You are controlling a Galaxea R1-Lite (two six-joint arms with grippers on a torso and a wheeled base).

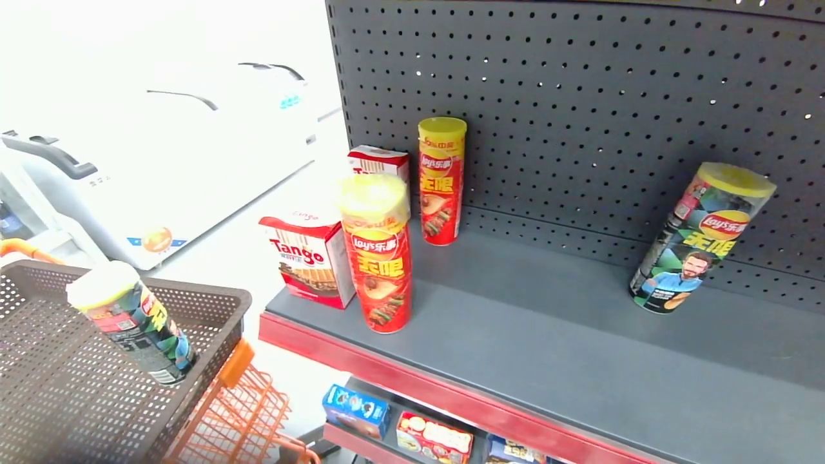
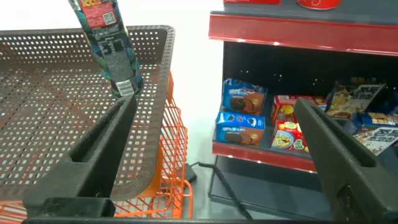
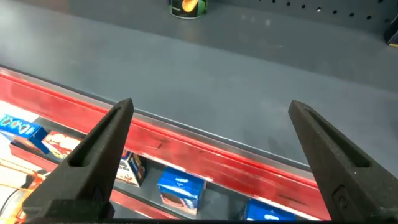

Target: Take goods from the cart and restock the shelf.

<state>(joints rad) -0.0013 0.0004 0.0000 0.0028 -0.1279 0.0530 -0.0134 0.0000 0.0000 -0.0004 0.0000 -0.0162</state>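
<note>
Since the only thing we can see in the cart basket is one dark chip can, we'd say the step in hand is grabbing that can with the left arm. The left gripper is spread wide and holding nothing, sitting near us over the basket's right wall, with the can just past its left finger. The can stands on the basket floor close to that right wall, so we'd go in from the open left side or from above, centre the fingers on the label's middle and close below the lid, not on it. It's tall and narrow, so any sideways bump probably tips it. The right gripper is also wide and empty, hanging over the red front edge of the shelf. Farther in, on the left of the shelf, there's a wafer box and a red can, then a second red can behind. Way off on the far right, a matching dark can stands by the pegboard. The bare stretch beside it looks like the natural drop spot.
</note>
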